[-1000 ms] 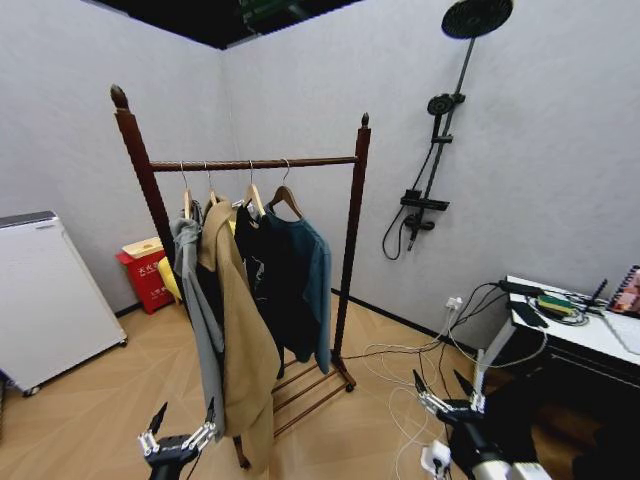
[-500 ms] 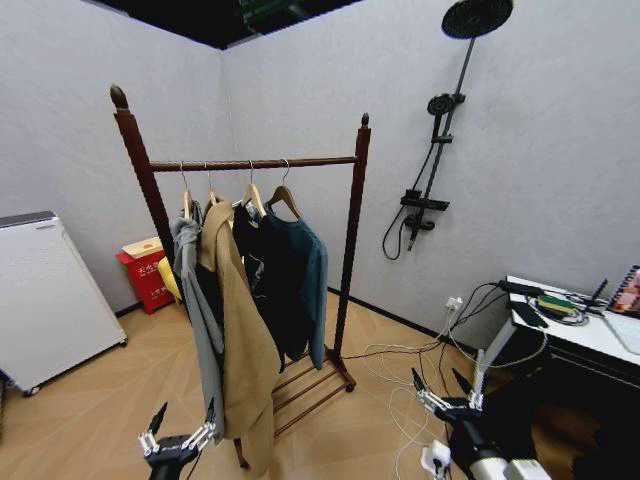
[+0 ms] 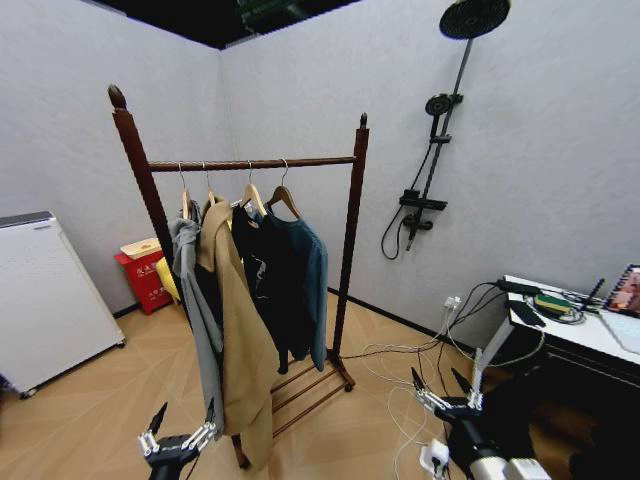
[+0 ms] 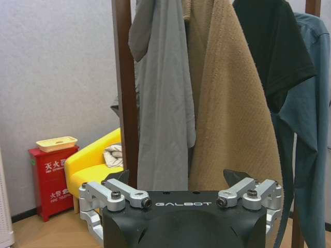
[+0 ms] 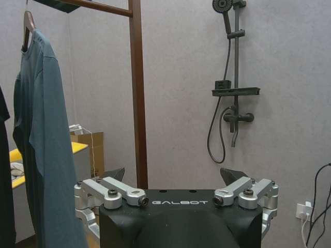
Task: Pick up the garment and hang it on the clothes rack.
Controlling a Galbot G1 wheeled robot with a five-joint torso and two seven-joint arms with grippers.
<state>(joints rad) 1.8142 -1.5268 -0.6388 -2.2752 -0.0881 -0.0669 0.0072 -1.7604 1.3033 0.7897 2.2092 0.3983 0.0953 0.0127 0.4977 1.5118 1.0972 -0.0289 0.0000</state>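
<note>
Head view barely shifts from a moment ago, just camera drift. Garment already hanging mid-frame on clothes rack. Left gripper and right gripper low in frame, both spread wide, holding nothing. Looks basically done.

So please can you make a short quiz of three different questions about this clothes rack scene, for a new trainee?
1. True or false: the garment already hangs on the bar of the clothes rack.
2. Which one hangs closest to the tall post with the big knob? A) the tan coat B) the grey jacket C) the black top
3. Fill in: the left gripper and the right gripper are both low in the head view, with jaws ____ and holding nothing.

Key:
1. True; its wooden hanger hooks over the bar, nearest the shorter post.
2. B
3. open
</note>
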